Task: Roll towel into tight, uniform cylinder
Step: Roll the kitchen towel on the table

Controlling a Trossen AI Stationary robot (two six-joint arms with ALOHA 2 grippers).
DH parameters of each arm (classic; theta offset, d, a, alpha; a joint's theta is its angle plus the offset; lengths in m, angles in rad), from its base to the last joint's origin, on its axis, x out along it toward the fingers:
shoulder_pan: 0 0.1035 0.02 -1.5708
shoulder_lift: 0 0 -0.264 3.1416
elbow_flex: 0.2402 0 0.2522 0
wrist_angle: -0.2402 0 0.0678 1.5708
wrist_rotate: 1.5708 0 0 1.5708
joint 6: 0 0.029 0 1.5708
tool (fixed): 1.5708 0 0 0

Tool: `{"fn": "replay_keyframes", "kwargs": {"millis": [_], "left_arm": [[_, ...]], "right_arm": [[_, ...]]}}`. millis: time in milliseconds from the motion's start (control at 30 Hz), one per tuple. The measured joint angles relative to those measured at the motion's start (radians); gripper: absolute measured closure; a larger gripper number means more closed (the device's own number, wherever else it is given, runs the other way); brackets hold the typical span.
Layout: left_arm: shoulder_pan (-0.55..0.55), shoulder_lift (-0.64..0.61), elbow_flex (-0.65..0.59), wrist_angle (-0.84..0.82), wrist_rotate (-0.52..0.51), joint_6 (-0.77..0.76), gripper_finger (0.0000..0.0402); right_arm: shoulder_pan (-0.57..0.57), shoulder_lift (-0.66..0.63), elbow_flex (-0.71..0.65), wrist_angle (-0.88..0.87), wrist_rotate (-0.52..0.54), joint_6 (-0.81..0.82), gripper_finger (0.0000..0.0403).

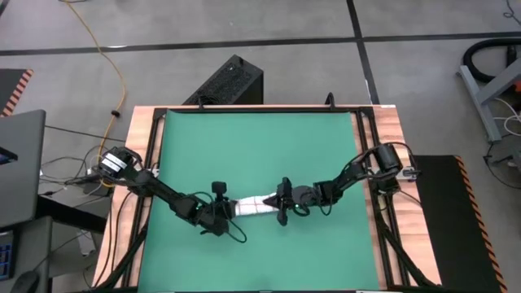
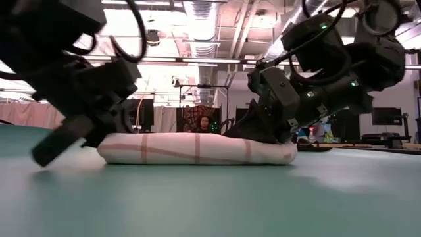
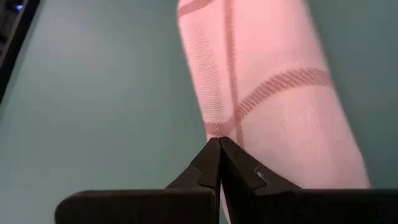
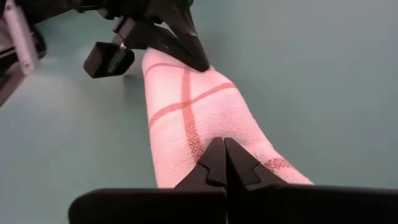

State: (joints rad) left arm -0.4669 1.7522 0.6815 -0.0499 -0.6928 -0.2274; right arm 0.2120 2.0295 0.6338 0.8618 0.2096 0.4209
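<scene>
Towel (image 1: 254,206), already a short roll, lies near the middle of the green mat (image 1: 260,138). Left end effector (image 1: 218,218) at nine o'clock and right end effector (image 1: 282,205) at three o'clock press its ends, both closed, probably keeping it tight.

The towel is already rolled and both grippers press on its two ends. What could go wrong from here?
1. The cylinder lies loose on the green mat; nothing binds it, so it might unroll when the shut left gripper and shut right gripper lift away.
2. Each closed tip rests on cloth; a fold could perhaps snag and be dragged.
3. Uneven pressure at the ends could flatten the roll or make it less uniform.
</scene>
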Motion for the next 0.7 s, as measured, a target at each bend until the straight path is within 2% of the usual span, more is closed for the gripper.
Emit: {"fn": "replay_keyframes", "kwargs": {"millis": [133, 233, 367, 567, 700], "left_arm": [[0.061, 0.000, 0.000, 0.027, 0.007, 0.037, 0.0402], [0.087, 0.001, -0.001, 0.053, 0.020, 0.055, 0.0401], [0.069, -0.002, 0.003, 0.027, 0.036, -0.001, 0.0401], [-0.025, -0.103, 0.052, -0.192, -0.050, -0.132, 0.0402], [-0.070, -0.207, 0.092, -0.148, -0.171, -0.174, 0.0402]], "right_arm": [[0.032, 0.004, 0.000, 0.008, 0.104, 0.046, 0.0397], [0.053, 0.005, 0.000, 0.011, 0.141, 0.057, 0.0397], [0.062, 0.006, 0.000, 0.010, 0.163, 0.062, 0.0397], [0.060, 0.006, 0.000, 0.010, 0.162, 0.056, 0.0397], [0.059, 0.006, 0.000, 0.010, 0.162, 0.045, 0.0397]]}}
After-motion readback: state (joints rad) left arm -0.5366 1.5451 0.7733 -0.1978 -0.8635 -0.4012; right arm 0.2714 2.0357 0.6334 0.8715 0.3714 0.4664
